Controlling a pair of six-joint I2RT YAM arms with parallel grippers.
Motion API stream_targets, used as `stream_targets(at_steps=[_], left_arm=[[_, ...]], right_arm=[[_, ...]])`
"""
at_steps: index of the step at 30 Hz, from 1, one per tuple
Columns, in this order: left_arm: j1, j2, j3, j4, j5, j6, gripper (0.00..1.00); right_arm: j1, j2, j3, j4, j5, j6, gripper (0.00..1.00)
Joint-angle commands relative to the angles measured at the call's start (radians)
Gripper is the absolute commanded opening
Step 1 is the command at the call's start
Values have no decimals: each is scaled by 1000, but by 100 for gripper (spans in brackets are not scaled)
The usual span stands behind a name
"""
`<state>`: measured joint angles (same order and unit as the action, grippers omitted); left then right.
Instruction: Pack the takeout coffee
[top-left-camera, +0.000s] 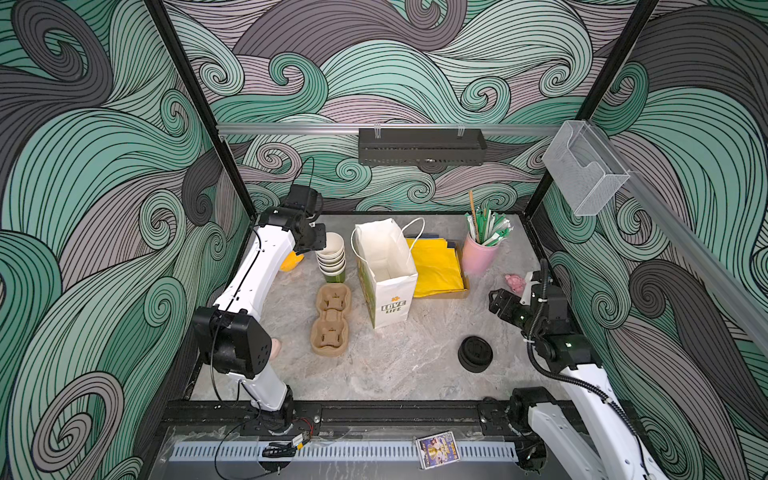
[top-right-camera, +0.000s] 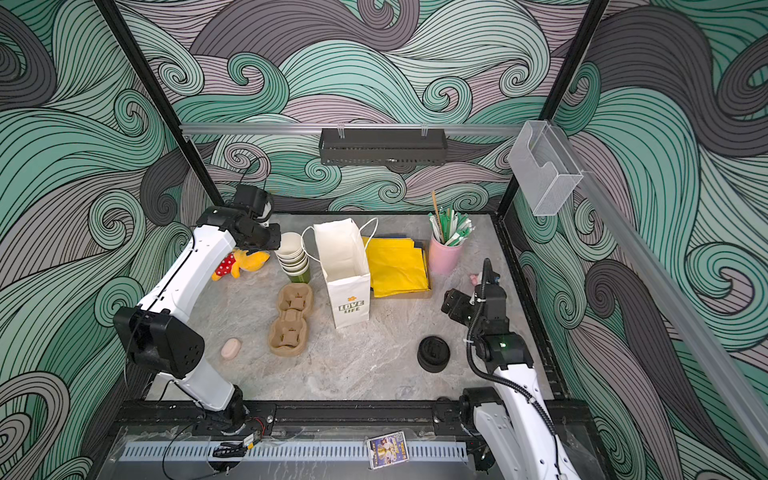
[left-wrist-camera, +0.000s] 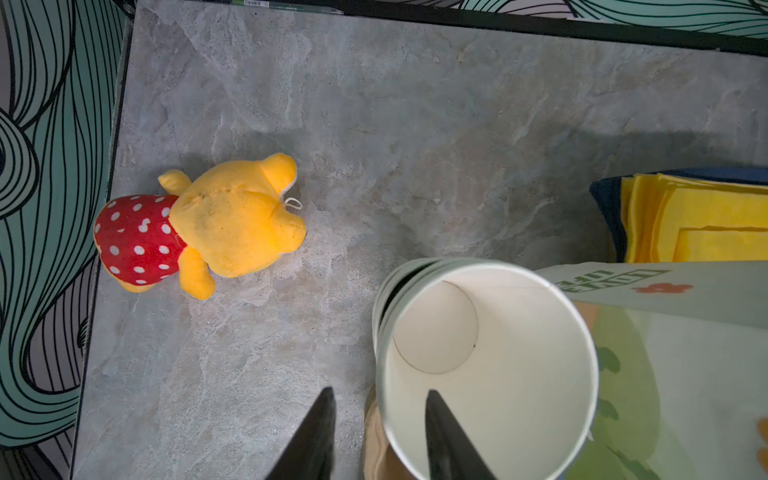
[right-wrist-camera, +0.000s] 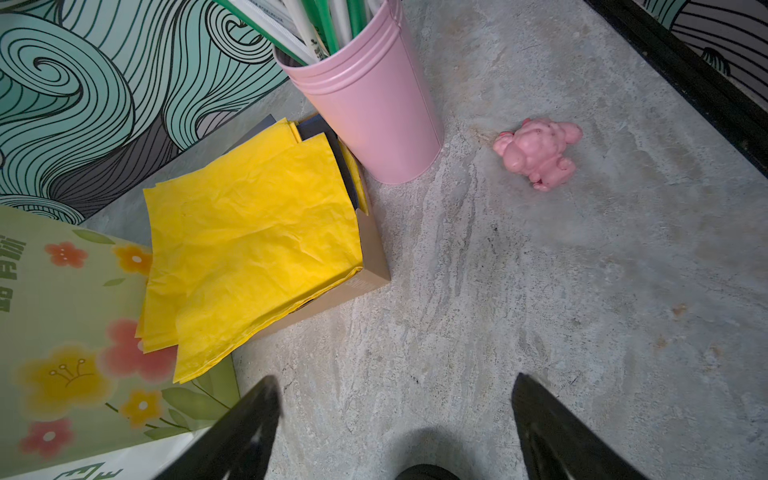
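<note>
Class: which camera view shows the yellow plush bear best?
The left wrist view: the plush bear lies whole and close. Both top views show it small, partly behind the left arm. The right wrist view misses it.

**Words on the paper bag**

In both top views the white paper bag (top-left-camera: 390, 291) says "LOVE LIFE" in green letters low on its front. It stands between the left gripper (top-left-camera: 323, 246) and the right gripper (top-left-camera: 496, 300), nearer the left one. Its flowery green side, near the right gripper, has more green signs, but they are cut off. The picture card (top-left-camera: 437, 449), just off the near edge of the table, has print too small to read.
</note>
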<state>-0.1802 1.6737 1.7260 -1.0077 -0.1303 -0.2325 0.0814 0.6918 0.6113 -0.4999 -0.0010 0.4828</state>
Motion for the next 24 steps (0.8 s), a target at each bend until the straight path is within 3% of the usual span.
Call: stream_targets(at_steps=[1, 10, 17, 24], left_arm=[[-5, 20, 49, -28, -31, 16, 37], [-7, 44, 55, -25, -31, 18, 25], [-8, 59, 52, -24, -9, 18, 24], [-9, 64, 52, -25, 0, 22, 15]], right_arm=[[7, -15, 27, -21, 13, 21, 87], [8, -2, 30, 0, 15, 42, 86], [8, -1, 33, 14, 13, 62, 85], [9, -1, 31, 18, 14, 76, 85]])
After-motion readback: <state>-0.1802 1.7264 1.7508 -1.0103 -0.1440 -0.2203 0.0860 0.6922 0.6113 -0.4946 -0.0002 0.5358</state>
